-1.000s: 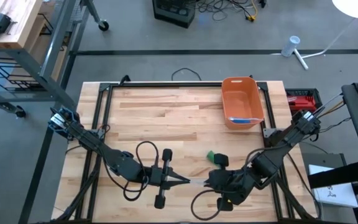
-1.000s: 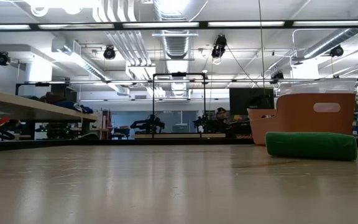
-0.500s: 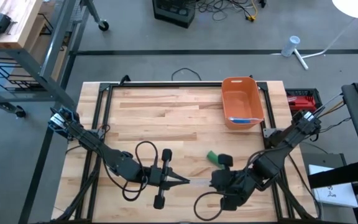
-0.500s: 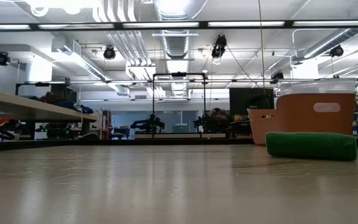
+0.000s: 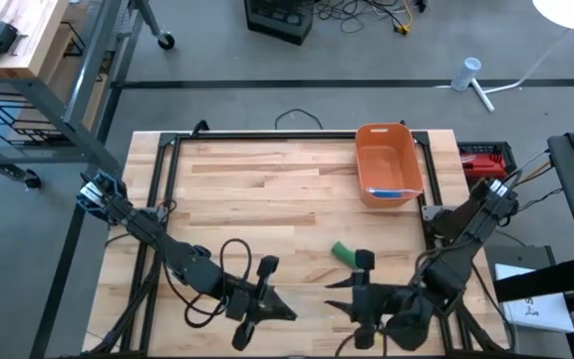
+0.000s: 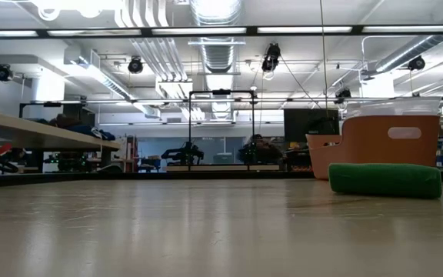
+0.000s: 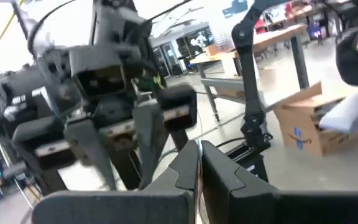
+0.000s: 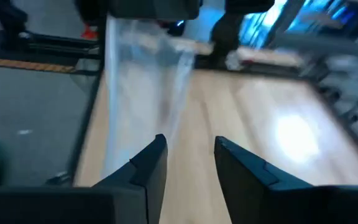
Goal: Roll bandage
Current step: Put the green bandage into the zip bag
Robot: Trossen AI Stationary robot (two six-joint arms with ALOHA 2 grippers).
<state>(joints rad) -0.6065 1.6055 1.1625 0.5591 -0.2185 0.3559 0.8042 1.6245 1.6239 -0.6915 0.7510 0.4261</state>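
My left gripper [image 5: 289, 313] sits near the table's front edge at about seven o'clock from the table's centre, its fingers [image 7: 188, 163] pressed together on the edge of a thin, pale translucent strip. My right gripper [image 5: 337, 295] faces it from about five o'clock, a little apart, fingers [image 8: 154, 163] parted to a moderate gap and empty. The rolled green bandage [image 5: 341, 252] lies on the table [image 5: 257, 189] just beyond my right gripper, toward the orange bin [image 5: 387, 163] standing near the back edge at about one o'clock. From table height the bandage [image 6: 384, 179] partly covers the bin's base, and neither of my arms shows there. My right wrist view is smeared; the pale translucent streak [image 8: 143, 93] ahead is that strip.
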